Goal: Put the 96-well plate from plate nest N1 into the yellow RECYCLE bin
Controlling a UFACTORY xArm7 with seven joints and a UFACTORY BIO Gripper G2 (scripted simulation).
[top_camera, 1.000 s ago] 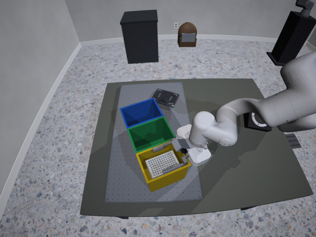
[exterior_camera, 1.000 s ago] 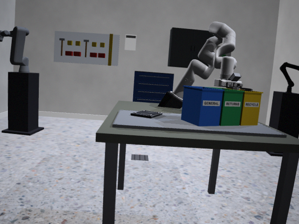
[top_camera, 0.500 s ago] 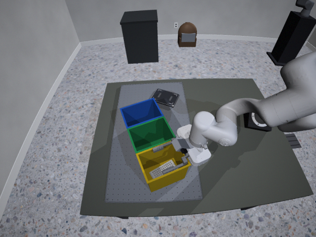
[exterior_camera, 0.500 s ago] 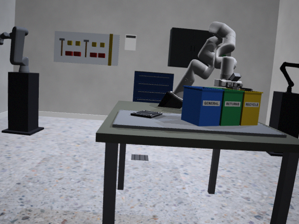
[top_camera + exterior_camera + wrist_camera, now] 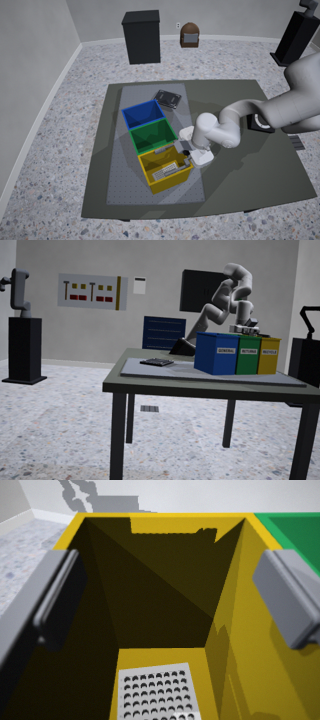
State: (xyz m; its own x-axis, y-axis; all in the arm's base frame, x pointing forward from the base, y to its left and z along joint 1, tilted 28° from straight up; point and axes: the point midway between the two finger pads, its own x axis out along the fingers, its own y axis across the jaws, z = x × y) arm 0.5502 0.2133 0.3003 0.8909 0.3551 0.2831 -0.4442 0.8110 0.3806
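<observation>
And there it was, 96-well plate (image 5: 164, 171) (image 5: 157, 692) down inside yellow RECYCLE bin (image 5: 170, 182) (image 5: 268, 365) (image 5: 260, 655)! Jaws stood apart over bin opening, nothing between them. Green bin (image 5: 152, 139) (image 5: 247, 365) (image 5: 300, 537) and blue bin (image 5: 144, 114) (image 5: 224, 364) stood upright alongside on bench (image 5: 232, 178) (image 5: 206, 392), yellow upright too.
</observation>
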